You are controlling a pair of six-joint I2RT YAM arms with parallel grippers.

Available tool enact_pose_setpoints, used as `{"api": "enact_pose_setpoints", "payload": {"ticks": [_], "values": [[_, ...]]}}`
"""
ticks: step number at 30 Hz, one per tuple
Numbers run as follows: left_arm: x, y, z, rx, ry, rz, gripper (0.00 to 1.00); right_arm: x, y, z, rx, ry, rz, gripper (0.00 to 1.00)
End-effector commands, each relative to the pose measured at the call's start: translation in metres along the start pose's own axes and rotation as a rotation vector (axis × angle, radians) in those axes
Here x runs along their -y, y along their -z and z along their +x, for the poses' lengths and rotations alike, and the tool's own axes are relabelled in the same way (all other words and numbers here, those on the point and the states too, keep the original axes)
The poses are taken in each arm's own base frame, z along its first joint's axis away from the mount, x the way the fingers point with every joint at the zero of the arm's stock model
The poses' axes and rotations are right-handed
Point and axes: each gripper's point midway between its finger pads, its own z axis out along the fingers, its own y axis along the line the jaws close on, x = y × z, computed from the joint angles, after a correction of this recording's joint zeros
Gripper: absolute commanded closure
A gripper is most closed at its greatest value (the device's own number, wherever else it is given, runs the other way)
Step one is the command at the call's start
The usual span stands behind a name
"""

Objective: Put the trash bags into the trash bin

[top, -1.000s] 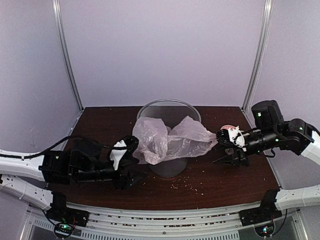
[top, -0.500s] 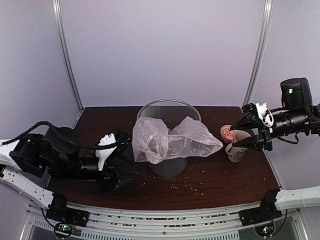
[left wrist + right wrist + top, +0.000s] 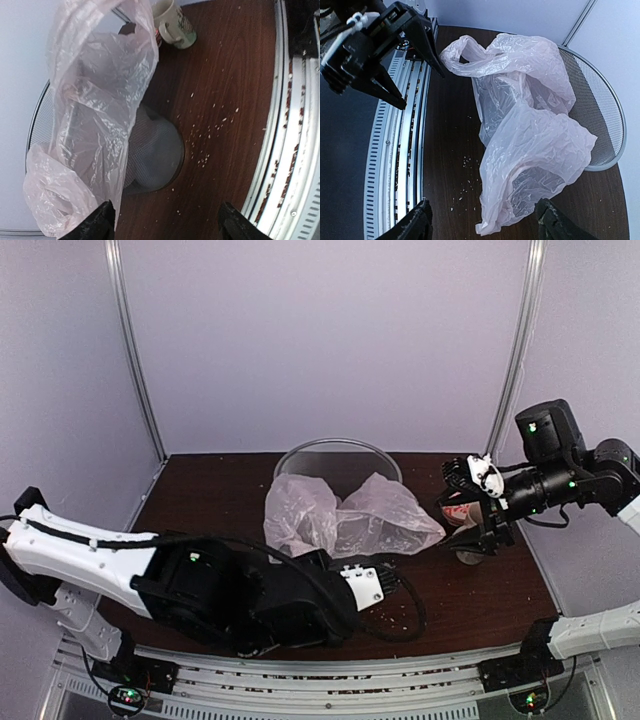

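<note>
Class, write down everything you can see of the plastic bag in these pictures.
The bag is thin, translucent pinkish-white film, heavily wrinkled, with a loop handle showing at one end. It lies crumpled and spread across the near side of the bin, draped over the rim and hanging mostly down the outside of the mesh wall, which shows through it. The left gripper and right gripper are both open, and neither holds it.

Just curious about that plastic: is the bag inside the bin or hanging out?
Mostly out. The bag is draped over the near rim of the bin, hanging down its outer wall.
</note>
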Motion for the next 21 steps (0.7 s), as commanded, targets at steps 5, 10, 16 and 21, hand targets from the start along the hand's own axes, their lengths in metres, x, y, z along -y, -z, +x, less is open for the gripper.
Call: {"api": "enact_pose_setpoints", "payload": {"ticks": [5, 10, 16, 21], "values": [[-0.042, 0.02, 0.005, 0.012, 0.028, -0.165, 0.29, 0.007, -0.01, -0.013, 0.071, -0.013, 0.011, 0.3], [-0.011, 0.051, -0.021, 0.162, -0.003, 0.085, 0.38, 0.007, -0.015, -0.012, 0.066, -0.008, 0.002, 0.31], [-0.055, 0.07, -0.023, 0.211, 0.068, -0.065, 0.28, 0.009, -0.021, -0.009, 0.063, -0.024, 0.015, 0.33], [-0.063, 0.051, -0.005, 0.126, 0.084, -0.127, 0.21, 0.008, -0.018, -0.002, 0.029, -0.033, 0.02, 0.33]]}}
